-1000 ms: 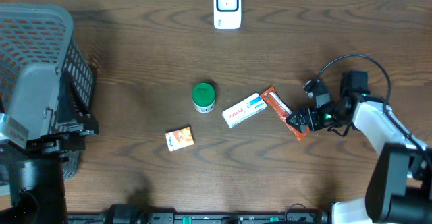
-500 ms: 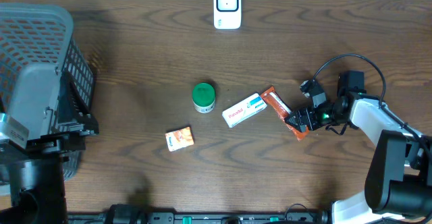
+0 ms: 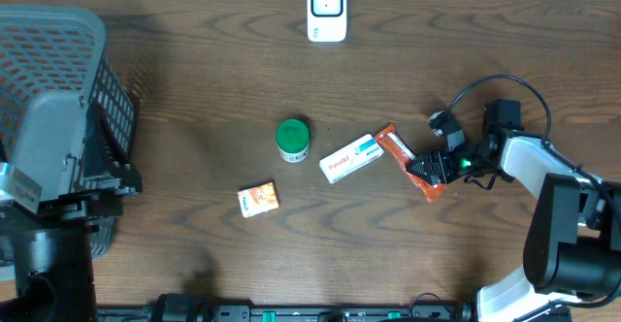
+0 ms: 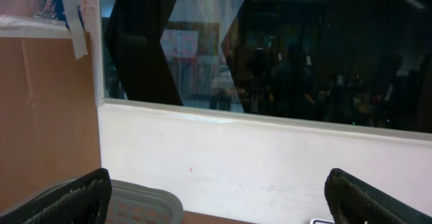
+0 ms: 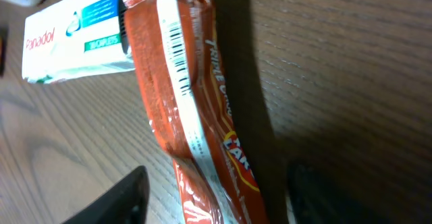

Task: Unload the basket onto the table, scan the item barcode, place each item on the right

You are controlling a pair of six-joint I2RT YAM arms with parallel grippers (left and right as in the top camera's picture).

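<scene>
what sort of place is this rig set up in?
Probably a lab mock-up of a shop checkout: a white barcode scanner stands at the far edge of a wooden table, a grey mesh basket sits at the left, and a Panadol box and an orange snack bar lie between.

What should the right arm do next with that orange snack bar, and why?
Probably close the right gripper on the orange snack bar: its fingers straddle the wrapper's near end with a gap showing, and the bar lies flat on the table beside the Panadol box, so it isn't gripped yet.
</scene>
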